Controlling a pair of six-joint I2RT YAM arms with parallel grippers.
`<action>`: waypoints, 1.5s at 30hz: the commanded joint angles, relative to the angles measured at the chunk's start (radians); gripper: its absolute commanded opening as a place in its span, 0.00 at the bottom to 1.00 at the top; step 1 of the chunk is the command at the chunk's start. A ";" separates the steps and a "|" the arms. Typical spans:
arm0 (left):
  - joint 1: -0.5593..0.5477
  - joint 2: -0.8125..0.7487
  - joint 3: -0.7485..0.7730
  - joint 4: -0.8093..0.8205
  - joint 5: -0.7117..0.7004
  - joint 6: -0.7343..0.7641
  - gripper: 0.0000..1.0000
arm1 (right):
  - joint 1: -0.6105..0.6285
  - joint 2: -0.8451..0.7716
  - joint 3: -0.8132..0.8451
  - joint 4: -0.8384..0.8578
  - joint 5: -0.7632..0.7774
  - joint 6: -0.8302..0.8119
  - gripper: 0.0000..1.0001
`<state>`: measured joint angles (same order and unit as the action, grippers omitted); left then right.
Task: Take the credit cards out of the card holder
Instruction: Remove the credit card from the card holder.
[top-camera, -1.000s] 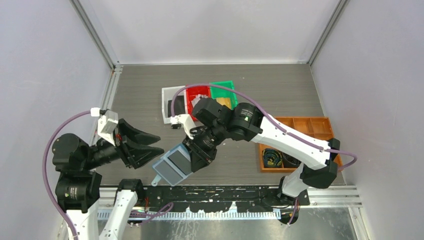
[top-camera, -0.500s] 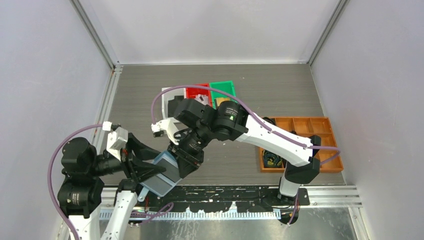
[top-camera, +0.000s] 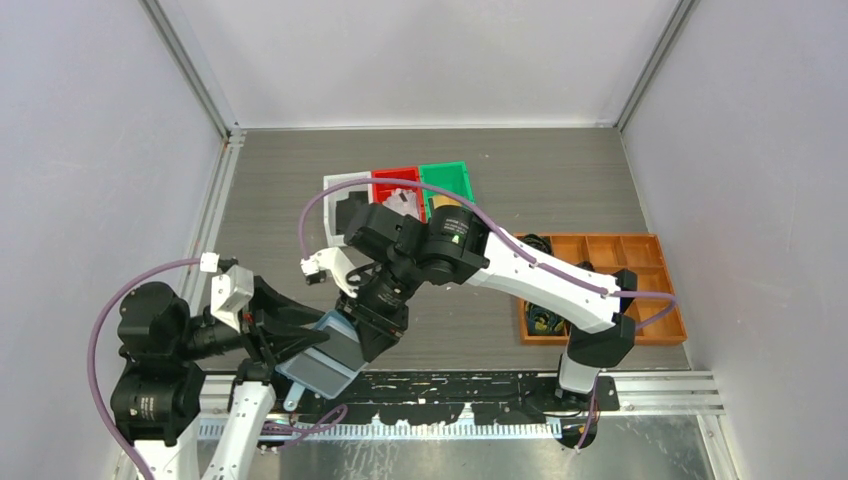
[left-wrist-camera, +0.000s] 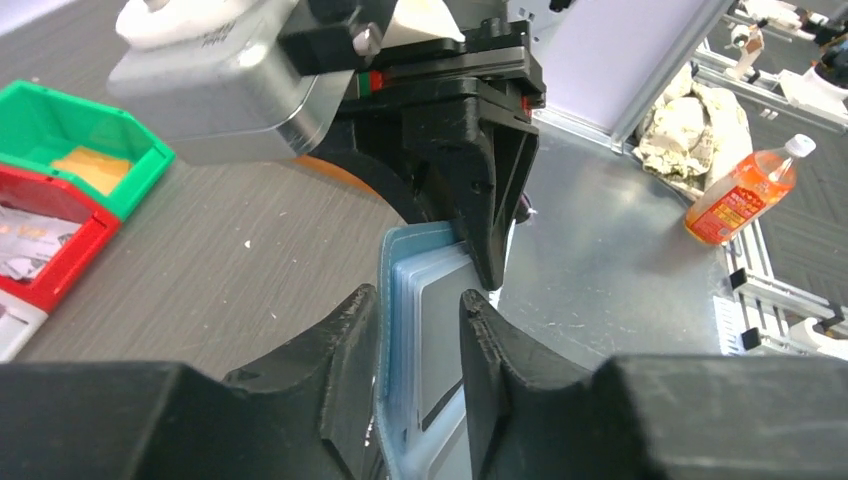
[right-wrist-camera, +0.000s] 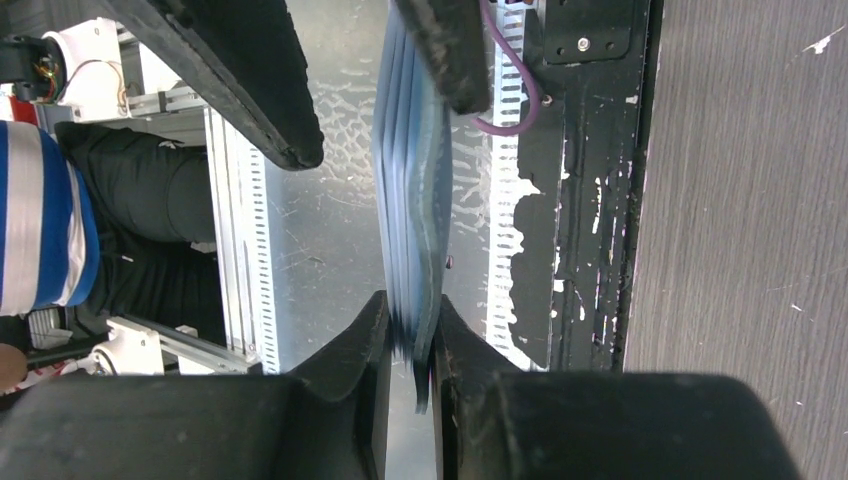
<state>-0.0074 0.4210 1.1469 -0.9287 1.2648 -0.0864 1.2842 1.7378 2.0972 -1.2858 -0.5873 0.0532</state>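
The blue card holder (top-camera: 318, 368) hangs open over the table's near edge. My right gripper (top-camera: 368, 325) is shut on its upper edge; in the right wrist view (right-wrist-camera: 412, 305) the card holder (right-wrist-camera: 410, 200) shows edge-on between the jaws. My left gripper (top-camera: 322, 338) is open and straddles the card holder (left-wrist-camera: 400, 300). One finger (left-wrist-camera: 345, 340) lies against its back. The other finger (left-wrist-camera: 490, 345) stands just off a silver-grey credit card (left-wrist-camera: 445, 320) sitting in the slots. One other credit card shows.
White (top-camera: 340, 195), red (top-camera: 395, 183) and green (top-camera: 447, 178) bins stand at the table's middle back. An orange tray (top-camera: 610, 250) with coiled black cables (top-camera: 545, 315) is on the right. The black and metal base rail (top-camera: 450, 385) runs under the card holder.
My right arm has carried the card holder left and toward the near edge. My left gripper has moved in and down, and its open fingers now straddle the card holder.
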 joint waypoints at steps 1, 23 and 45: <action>0.000 0.022 0.027 0.000 0.112 0.006 0.32 | 0.018 -0.066 0.003 0.082 -0.026 -0.010 0.01; -0.001 0.085 -0.033 0.048 0.226 -0.131 0.00 | 0.002 0.028 0.139 0.071 0.033 -0.074 0.26; -0.002 -0.005 -0.238 0.859 -0.356 -0.988 0.00 | -0.226 -0.633 -1.217 1.893 0.370 0.854 0.70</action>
<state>-0.0132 0.4164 0.8497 -0.1635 1.0050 -0.9897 1.0412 1.0790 0.9344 0.3912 -0.3523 0.8135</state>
